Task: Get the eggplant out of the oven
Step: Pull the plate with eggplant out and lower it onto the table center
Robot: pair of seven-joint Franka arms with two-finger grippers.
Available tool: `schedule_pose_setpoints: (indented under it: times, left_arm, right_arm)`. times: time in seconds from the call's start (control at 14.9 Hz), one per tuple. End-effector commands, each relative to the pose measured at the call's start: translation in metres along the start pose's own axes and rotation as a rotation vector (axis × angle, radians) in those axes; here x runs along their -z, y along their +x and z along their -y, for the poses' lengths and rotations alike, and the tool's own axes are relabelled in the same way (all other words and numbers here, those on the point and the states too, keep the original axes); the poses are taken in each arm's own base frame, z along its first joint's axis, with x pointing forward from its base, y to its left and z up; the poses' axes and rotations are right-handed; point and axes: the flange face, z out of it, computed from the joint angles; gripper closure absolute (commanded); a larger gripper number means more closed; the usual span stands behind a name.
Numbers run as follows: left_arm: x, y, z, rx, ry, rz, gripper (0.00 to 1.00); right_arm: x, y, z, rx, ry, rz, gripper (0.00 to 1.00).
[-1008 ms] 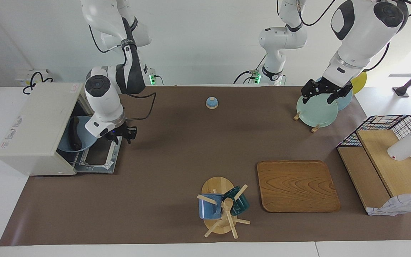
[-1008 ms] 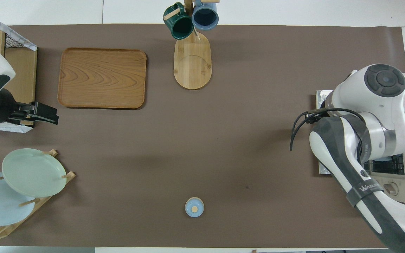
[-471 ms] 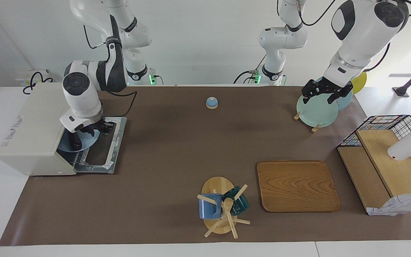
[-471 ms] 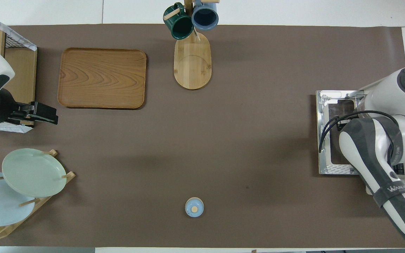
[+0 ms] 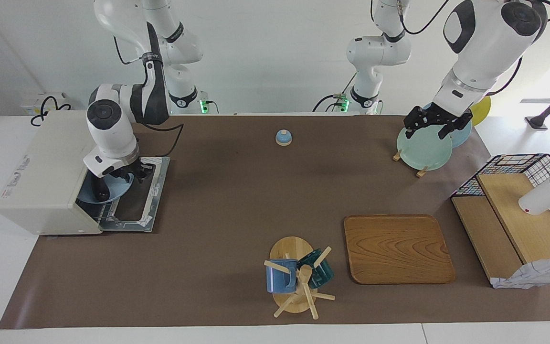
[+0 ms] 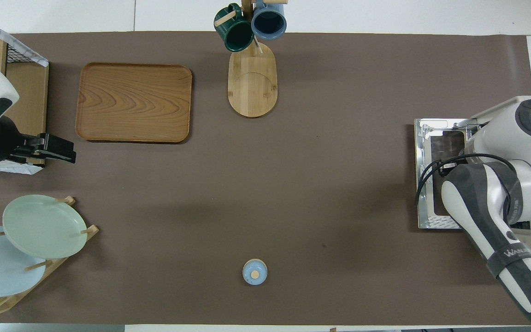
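So the oven [image 5: 48, 174] is a boxy cream-white metal thing sitting at the right arm's end of the table, with its drop-down door [image 5: 136, 196] flat open, dark glass panel in a shiny metal frame. Inside the mouth there's a smooth pale-blue plate [image 5: 108, 188] resting on the wire rack, and the eggplant [image 5: 99, 190] is on that plate, only its glossy dark rounded end showing under the arm. The right gripper [image 5: 121, 176] is down right at the oven opening over the plate and eggplant, but its wrist covers the fingers, so I honestly can't tell if the jaws are spread or clamped on anything; in the overhead view the arm hides it completely. The left gripper [image 5: 435, 125] hangs over the wooden dish rack with the matte mint-green plate [image 5: 423, 150], and its jaws are wide open. Rest of the brown table mat [image 5: 237, 200]: a rounded-corner wooden tray [image 5: 398, 248] with bold grain, an oval bamboo mug tree [image 5: 294, 279] carrying a blue mug and a dark green one, a little blue domed bell [image 5: 283, 137] close to the robots, and a wire-mesh basket [image 5: 518, 165] with wooden shelves at the left arm's end.
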Motion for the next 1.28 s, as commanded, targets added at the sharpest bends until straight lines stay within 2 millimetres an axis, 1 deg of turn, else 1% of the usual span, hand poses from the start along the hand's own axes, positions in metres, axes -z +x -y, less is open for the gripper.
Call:
schedule_pose_setpoints:
  times: [0.0, 0.07, 0.27, 0.34, 0.4, 0.54, 0.67, 0.74, 0.87, 1.01, 1.08, 1.14, 1.21]
  left_arm:
    - [0.004, -0.005, 0.002, -0.002, 0.017, -0.010, 0.00]
    - [0.005, -0.005, 0.003, -0.001, 0.016, -0.011, 0.00]
    - [0.006, -0.005, 0.004, 0.000, 0.016, -0.013, 0.00]
    - [0.005, -0.005, 0.004, 0.002, 0.016, -0.011, 0.00]
    - [0.005, -0.005, 0.005, 0.004, 0.016, -0.010, 0.00]
    - [0.004, -0.005, 0.004, 0.002, 0.016, -0.010, 0.00]
    - [0.006, -0.004, 0.006, 0.005, 0.014, -0.014, 0.00]
    - [0.006, -0.004, 0.006, 0.005, 0.013, -0.013, 0.00]
    - [0.007, -0.003, 0.006, 0.005, 0.013, -0.016, 0.00]
    - [0.008, -0.002, 0.006, 0.005, 0.012, -0.021, 0.00]
    - [0.008, -0.002, 0.007, 0.006, 0.012, -0.022, 0.00]
    - [0.009, -0.002, 0.008, 0.008, 0.014, -0.025, 0.00]
    - [0.009, -0.001, 0.008, 0.008, 0.013, -0.028, 0.00]
  right_arm:
    - [-0.001, -0.011, -0.008, 0.038, -0.056, -0.018, 1.00]
    - [0.001, -0.011, -0.006, 0.070, -0.077, -0.016, 1.00]
    - [0.006, -0.009, -0.001, 0.095, -0.093, -0.003, 1.00]
    - [0.017, -0.004, 0.009, 0.112, -0.100, -0.008, 1.00]
    - [0.032, 0.001, 0.033, 0.148, -0.111, -0.015, 1.00]
    - [0.060, 0.013, 0.073, 0.192, -0.107, -0.038, 1.00]
    - [0.079, 0.013, 0.123, 0.200, -0.075, -0.061, 1.00]
    - [0.086, 0.012, 0.140, 0.181, -0.076, -0.070, 1.00]
    - [0.104, 0.002, 0.193, 0.186, -0.082, -0.101, 1.00]
    - [0.122, -0.003, 0.243, 0.151, -0.066, -0.106, 1.00]
    - [0.129, -0.001, 0.268, 0.118, -0.031, -0.097, 1.00]
    - [0.131, 0.005, 0.296, 0.091, -0.024, -0.085, 1.00]
    - [0.136, 0.011, 0.331, 0.069, -0.027, -0.084, 1.00]
